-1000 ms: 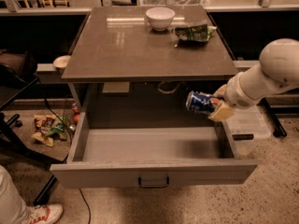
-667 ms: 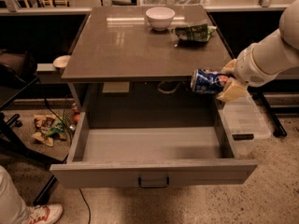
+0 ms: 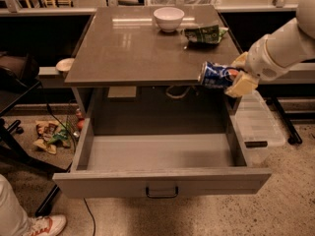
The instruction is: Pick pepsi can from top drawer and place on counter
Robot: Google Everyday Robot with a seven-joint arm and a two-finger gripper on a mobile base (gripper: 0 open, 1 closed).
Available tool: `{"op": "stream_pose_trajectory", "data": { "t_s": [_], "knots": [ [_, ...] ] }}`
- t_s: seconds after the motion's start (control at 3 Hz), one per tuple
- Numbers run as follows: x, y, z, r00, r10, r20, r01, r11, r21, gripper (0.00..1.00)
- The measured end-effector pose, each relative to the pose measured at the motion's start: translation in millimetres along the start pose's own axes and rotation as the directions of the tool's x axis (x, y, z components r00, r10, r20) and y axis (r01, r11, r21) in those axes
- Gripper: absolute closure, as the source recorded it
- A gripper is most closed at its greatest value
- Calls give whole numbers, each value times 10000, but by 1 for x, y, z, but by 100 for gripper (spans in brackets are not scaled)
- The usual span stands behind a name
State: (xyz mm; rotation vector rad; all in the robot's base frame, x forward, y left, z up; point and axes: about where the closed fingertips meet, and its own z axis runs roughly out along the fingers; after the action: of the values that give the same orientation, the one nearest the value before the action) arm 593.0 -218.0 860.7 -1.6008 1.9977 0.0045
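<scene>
My gripper (image 3: 235, 75) is shut on the pepsi can (image 3: 213, 75), a dark-blue can held on its side, silver end pointing left. It hangs in the air at the counter's front right corner, level with the counter edge and above the drawer. The top drawer (image 3: 162, 180) is pulled fully open below, its grey inside bare, with a dark handle (image 3: 161, 192) at the middle of its front panel. The counter (image 3: 133, 48) is a glossy grey-brown tabletop behind and to the left of the can.
A white bowl (image 3: 169, 18) and a green snack bag (image 3: 204, 34) sit at the back right of the counter. A clear plastic bin (image 3: 258, 127) stands on the floor right of the drawer. Snack wrappers (image 3: 49, 134) lie on the floor at left. A person's shoe (image 3: 42, 225) is at bottom left.
My gripper has lifted the pepsi can up from above the drawer to the level of the counter's front right edge.
</scene>
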Motion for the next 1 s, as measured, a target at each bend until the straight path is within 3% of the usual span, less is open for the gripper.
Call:
{"op": "stream_pose_trajectory", "data": {
  "t_s": [0.33,0.67,1.0],
  "knots": [
    [-35,-36,-1,9954,419,857,-400,9989,-236,100],
    [-76,-67,9,9826,1133,1473,-1028,9917,-768,100],
    [-90,-85,-9,9786,1042,1773,-995,9944,-348,100]
  ]
}}
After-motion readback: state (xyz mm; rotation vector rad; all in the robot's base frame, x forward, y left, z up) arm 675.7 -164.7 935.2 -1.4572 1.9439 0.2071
